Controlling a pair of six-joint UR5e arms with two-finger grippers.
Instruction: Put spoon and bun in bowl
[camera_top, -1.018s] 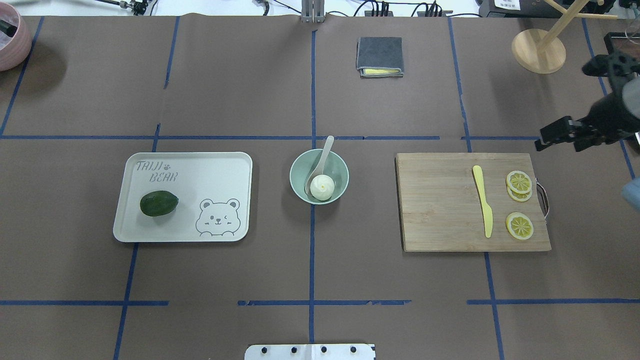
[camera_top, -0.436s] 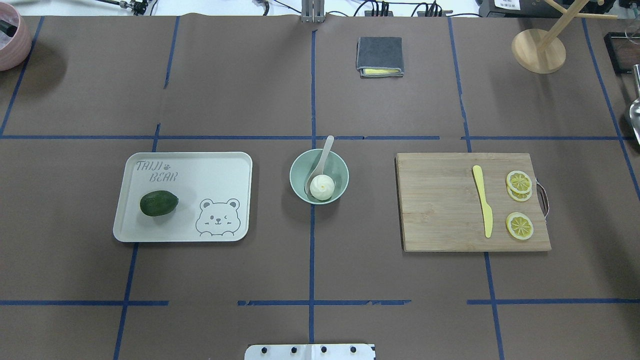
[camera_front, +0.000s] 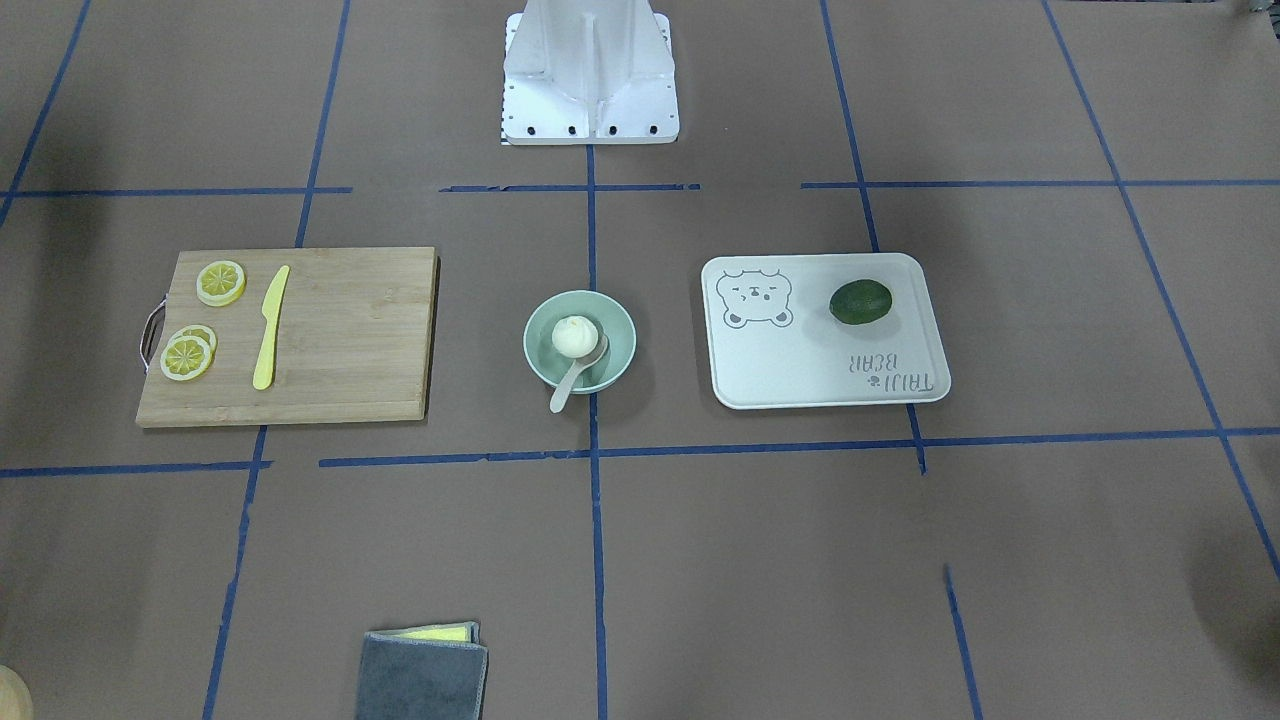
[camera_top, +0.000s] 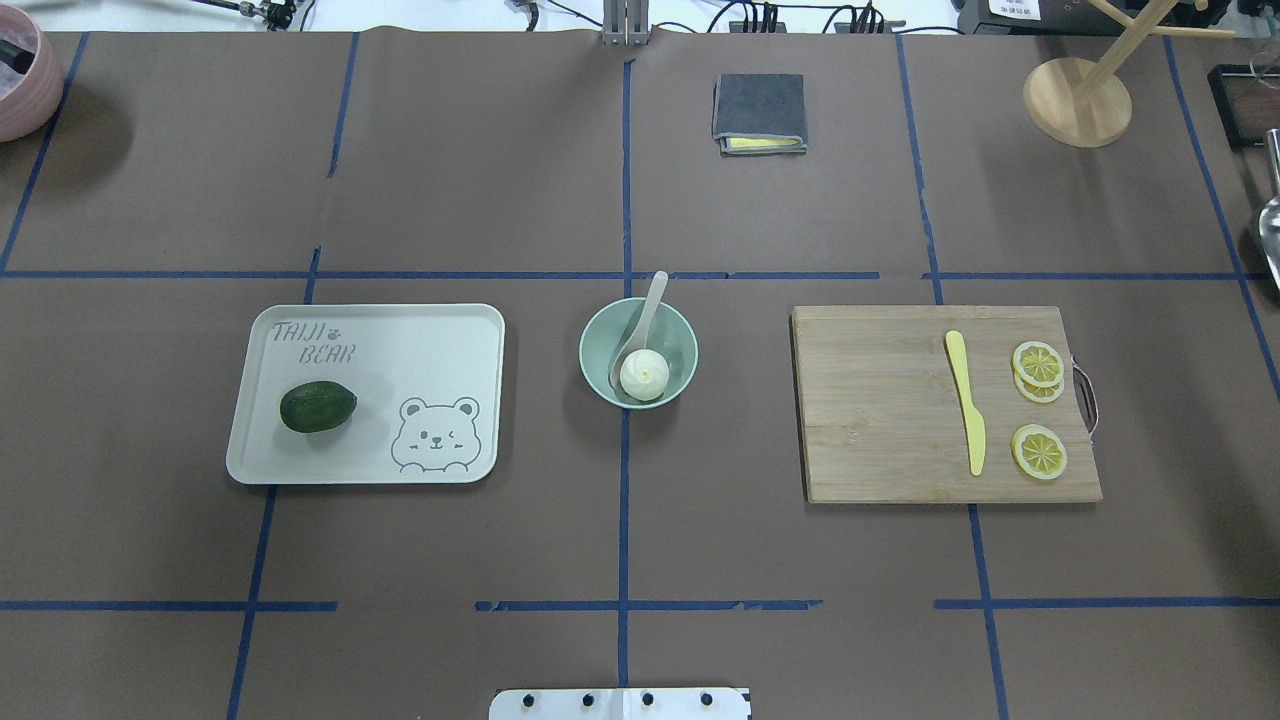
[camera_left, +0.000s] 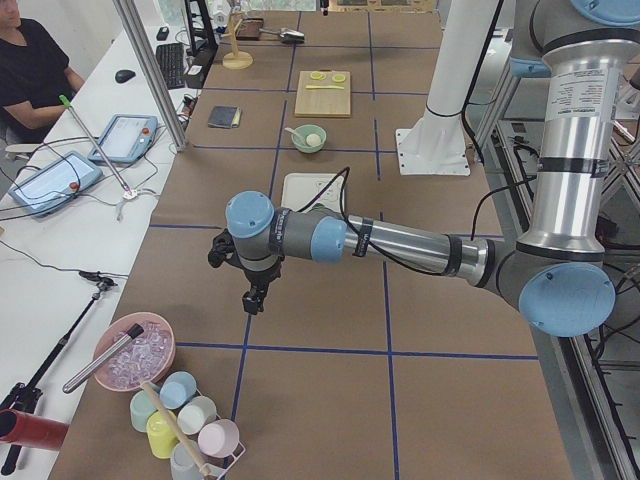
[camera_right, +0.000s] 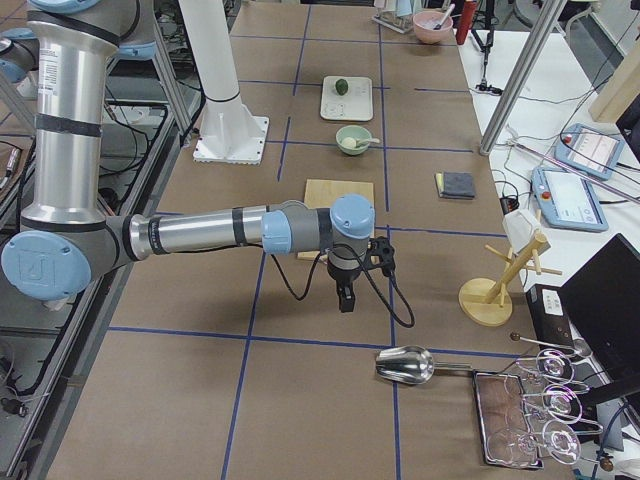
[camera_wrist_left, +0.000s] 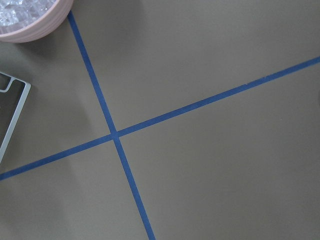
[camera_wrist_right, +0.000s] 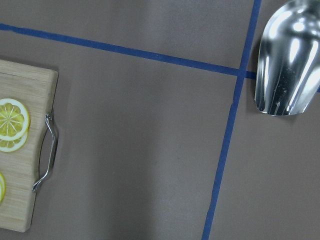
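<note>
On the table, the bun partly hides the spoon in the bowl.

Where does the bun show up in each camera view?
Front-facing: the bun sits at centre, inside the bowl.
Overhead: bun at centre, on the bowl's robot side.
Exterior left: bun small, far up the table.
Exterior right: bun small, far up the table.
Left wrist: not in it.
Right wrist: not in it.
Shared landmark: the mint-green bowl holding it.
</note>
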